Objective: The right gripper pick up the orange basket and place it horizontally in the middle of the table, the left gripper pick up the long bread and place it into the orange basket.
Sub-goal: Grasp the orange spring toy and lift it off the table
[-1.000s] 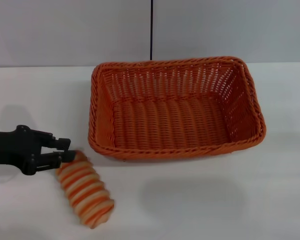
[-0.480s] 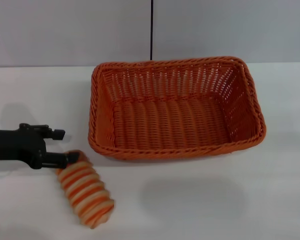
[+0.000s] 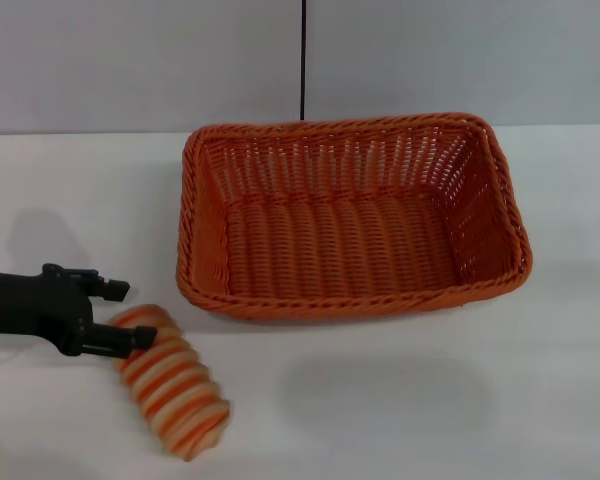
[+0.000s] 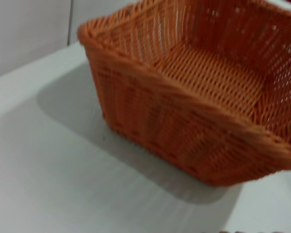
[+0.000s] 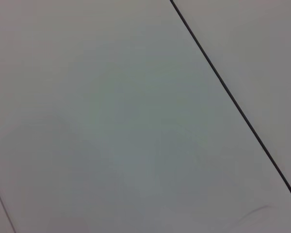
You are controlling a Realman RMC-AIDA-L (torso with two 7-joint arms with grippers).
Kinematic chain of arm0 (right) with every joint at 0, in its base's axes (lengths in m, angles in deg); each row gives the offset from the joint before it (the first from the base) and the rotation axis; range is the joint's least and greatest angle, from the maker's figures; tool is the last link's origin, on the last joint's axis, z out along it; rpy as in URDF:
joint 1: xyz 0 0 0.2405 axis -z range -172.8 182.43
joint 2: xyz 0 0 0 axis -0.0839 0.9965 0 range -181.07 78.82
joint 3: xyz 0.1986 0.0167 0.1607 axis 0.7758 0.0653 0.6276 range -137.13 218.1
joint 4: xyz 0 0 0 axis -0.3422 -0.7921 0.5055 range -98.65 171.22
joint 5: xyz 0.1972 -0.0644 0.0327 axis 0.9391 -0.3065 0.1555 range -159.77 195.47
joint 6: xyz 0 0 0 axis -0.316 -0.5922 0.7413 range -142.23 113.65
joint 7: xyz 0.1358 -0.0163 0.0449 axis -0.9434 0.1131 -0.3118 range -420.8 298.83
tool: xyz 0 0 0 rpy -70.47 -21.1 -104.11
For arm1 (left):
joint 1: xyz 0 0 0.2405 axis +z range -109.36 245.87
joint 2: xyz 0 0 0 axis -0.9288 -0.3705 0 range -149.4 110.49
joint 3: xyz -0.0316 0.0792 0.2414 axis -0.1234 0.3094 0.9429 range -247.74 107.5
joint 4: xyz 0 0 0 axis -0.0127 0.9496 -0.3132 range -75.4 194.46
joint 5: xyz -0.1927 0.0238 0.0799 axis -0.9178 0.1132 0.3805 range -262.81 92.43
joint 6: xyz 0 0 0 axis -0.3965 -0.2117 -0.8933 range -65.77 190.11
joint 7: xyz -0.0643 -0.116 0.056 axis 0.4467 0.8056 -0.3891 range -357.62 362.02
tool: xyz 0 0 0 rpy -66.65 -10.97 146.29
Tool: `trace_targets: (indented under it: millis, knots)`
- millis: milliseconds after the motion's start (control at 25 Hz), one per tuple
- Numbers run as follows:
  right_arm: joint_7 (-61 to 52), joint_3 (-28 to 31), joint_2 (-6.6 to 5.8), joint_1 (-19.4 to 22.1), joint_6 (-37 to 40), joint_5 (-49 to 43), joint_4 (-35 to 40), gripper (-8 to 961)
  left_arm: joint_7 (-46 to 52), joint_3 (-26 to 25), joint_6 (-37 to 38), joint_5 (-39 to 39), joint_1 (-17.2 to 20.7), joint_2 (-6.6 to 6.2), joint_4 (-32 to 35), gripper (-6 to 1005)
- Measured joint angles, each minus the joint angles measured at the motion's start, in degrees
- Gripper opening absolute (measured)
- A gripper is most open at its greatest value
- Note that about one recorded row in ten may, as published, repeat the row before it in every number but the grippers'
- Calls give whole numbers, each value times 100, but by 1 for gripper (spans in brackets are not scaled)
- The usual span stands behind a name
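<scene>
The orange basket [image 3: 350, 215] rests on the white table [image 3: 400, 400], long side across, with nothing in it; the left wrist view shows its near corner and side wall [image 4: 184, 131]. The long bread [image 3: 170, 385], striped orange and cream, lies on the table in front of the basket's left corner. Coming in low from the left edge, my left gripper [image 3: 123, 315] is open at the bread's far end. Its lower finger [image 3: 130, 341] touches the loaf and the upper finger [image 3: 108, 289] stands clear of it. The right gripper is out of view.
A grey wall with a black vertical seam [image 3: 303, 60] stands behind the table. The right wrist view shows only that wall and seam [image 5: 223, 87]. Bare tabletop stretches in front of and to the right of the basket.
The left gripper's fingers have spread apart, and the gripper has moved down a little towards the bread's end. Basket and bread lie where they were.
</scene>
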Motion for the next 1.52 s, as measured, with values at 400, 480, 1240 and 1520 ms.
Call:
trace_targets:
  millis: [400,480,1240,1520]
  knots:
    - [1,0,0,-86,43,0,3,552,82,100,-16,317,-51,3,13,814]
    - [1,0,0,-105,47,0,0,552,82,104,1,320,-51,-4,23,813]
    - [1,0,0,-120,54,0,-10,552,67,-163,394,429,-106,-8,133,537]
    - [0,27,0,-93,45,0,-23,552,132,-981,1081,231,-178,-44,680,487]
